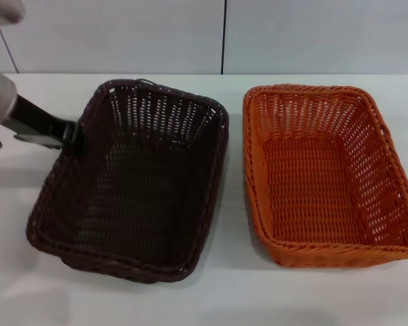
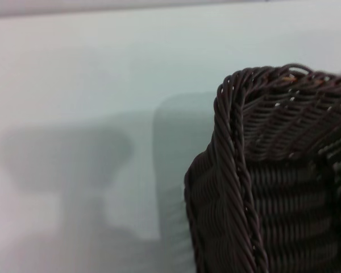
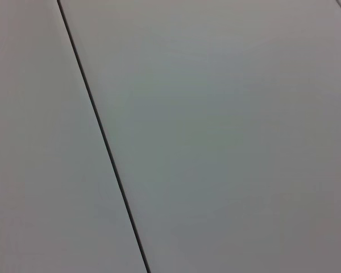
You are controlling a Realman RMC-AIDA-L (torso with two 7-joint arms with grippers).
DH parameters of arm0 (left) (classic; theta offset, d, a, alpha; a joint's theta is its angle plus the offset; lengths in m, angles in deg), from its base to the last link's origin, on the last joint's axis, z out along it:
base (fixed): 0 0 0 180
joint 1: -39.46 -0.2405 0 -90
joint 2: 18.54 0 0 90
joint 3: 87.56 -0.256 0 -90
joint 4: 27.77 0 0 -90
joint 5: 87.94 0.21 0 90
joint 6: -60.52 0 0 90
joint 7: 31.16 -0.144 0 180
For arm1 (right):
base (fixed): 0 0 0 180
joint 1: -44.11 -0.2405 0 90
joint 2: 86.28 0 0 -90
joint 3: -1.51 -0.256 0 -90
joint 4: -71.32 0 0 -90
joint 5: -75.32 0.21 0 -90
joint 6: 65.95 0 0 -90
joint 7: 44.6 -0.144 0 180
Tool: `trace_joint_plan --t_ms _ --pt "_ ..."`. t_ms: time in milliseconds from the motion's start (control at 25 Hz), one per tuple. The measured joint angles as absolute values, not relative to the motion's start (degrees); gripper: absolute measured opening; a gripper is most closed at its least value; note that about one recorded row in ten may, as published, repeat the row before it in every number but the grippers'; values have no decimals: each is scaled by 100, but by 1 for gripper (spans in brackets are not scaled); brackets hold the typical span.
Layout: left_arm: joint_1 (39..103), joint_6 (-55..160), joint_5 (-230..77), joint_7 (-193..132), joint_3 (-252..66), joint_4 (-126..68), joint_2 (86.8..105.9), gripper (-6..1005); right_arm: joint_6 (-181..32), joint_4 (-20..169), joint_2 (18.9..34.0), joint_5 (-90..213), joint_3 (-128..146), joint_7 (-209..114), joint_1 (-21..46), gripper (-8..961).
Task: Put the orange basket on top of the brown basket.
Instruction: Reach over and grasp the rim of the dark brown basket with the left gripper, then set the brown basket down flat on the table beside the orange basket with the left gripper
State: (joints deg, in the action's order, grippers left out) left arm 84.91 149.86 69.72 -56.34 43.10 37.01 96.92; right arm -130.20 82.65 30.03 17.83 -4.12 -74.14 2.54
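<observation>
Basically two same-size baskets on the white counter (image 1: 224, 299): brown basket (image 1: 132, 183) left, orange basket (image 1: 326, 173) right, just apart, nothing stacked yet. Left claw (image 1: 73, 134) sits at the brown basket's far-left rim, seemingly pinching it; how far open, cannot tell. Right claw not in view. Best approach likely: steady the brown one, lift orange level, align rims, lower straight.

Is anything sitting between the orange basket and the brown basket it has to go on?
Nothing visible: the orange basket and brown basket stand side by side on the white table, both empty. The left pincer is at the brown basket's rim.
</observation>
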Motion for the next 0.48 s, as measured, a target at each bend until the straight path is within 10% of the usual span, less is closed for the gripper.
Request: trace_joint_plan --t_ms 200,480 --pt "8553 15172 6696 -5837 4614 3756 9493 209 -13020 8256 3004 1785 -403 -7430 254 608" --pt "8623 15561 5244 -6358 4749 3736 8614 201 -13021 8248 3009 1785 -402 -7440 259 609"
